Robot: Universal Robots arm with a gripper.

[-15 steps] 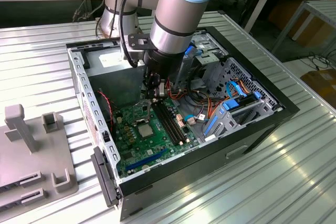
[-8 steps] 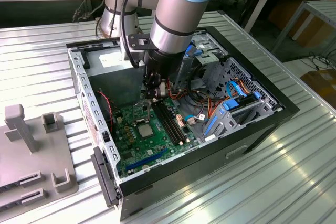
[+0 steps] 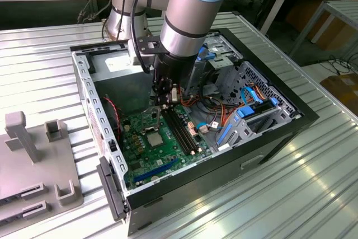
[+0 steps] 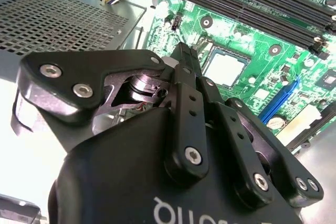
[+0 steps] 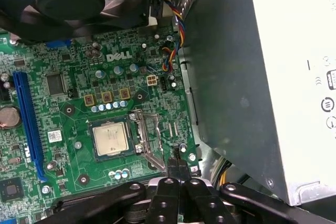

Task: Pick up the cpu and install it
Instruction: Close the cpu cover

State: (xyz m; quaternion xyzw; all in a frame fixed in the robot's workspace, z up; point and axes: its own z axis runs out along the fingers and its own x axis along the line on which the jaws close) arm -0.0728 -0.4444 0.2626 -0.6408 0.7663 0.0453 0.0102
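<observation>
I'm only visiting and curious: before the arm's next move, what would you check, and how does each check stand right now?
1. Cpu set down in place: ok.
2. Cpu seated flat: cannot tell.
3. Frame off the cpu: ok, it lies open beside it.
4. Claw empty: ok, it is shut with nothing held.
5. Claw off the cpu: ok, it sits beyond the frame.
6. Wires away from the cpu: ok.
</observation>
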